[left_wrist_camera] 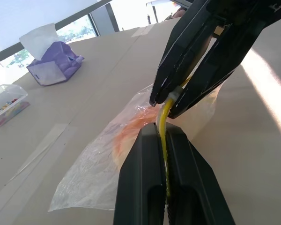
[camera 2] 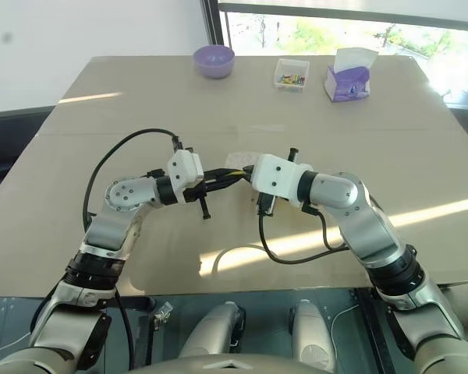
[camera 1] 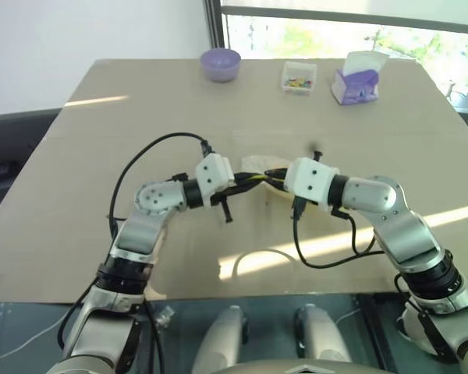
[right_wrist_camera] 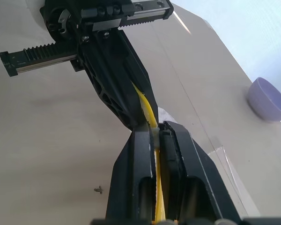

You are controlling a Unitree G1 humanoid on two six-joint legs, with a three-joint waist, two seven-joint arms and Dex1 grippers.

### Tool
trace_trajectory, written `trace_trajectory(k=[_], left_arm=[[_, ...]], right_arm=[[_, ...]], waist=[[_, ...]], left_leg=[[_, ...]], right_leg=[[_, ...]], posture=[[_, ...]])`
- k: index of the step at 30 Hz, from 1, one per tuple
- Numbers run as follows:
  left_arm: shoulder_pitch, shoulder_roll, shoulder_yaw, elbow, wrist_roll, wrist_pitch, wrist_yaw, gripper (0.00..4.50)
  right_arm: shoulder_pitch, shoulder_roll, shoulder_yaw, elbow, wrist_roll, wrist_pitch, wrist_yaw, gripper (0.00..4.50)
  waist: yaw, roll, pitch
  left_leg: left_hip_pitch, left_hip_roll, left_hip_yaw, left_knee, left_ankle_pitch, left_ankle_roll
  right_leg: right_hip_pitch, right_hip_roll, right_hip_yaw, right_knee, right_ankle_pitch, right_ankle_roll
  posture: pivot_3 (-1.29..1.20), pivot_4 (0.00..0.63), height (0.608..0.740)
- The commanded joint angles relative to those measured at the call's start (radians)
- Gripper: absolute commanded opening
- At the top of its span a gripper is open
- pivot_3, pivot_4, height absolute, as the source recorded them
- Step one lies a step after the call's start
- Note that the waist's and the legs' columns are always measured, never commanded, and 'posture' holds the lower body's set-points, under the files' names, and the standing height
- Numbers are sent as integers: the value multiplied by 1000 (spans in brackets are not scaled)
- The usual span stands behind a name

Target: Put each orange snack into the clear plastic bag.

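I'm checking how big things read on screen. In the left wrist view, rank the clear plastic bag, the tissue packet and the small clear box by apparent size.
1. clear plastic bag, by far the largest, though nearest the camera.
2. tissue packet.
3. small clear box, cut off by the frame edge, so its rank against the packet is unsure.

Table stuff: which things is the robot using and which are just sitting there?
Using: bag, pinched at its yellow strip by both grippers, left and right; orange snack inside.
Just sitting: purple bowl, clear box, tissue packet.
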Motion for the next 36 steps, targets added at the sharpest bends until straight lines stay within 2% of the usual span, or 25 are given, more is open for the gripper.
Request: trace_trajectory(k=[1, 16, 36], left_arm=[[-20, 2, 15, -44, -10, -9, 8, 0], [-27, 6, 60, 3, -26, -24, 17, 0], [-42, 12, 83, 67, -45, -63, 18, 0]], right_arm=[[-10, -10, -25, -23, -2, -13, 1, 211], [167, -206, -141, -47, -26, -31, -11, 211], [348, -356, -297, 19, -32, -98, -35, 211]], waist=[[0, 0, 0], [2, 0, 0], [3, 0, 0]], left_leg=[[0, 0, 0, 0, 0, 0], [0, 0, 0, 0, 0, 0], [0, 0, 1, 0, 0, 0]], right_leg=[[0, 0, 0, 0, 0, 0], [0, 0, 0, 0, 0, 0], [1, 0, 0, -1, 0, 0]], posture=[[0, 150, 740], [0, 150, 740], [0, 150, 740]])
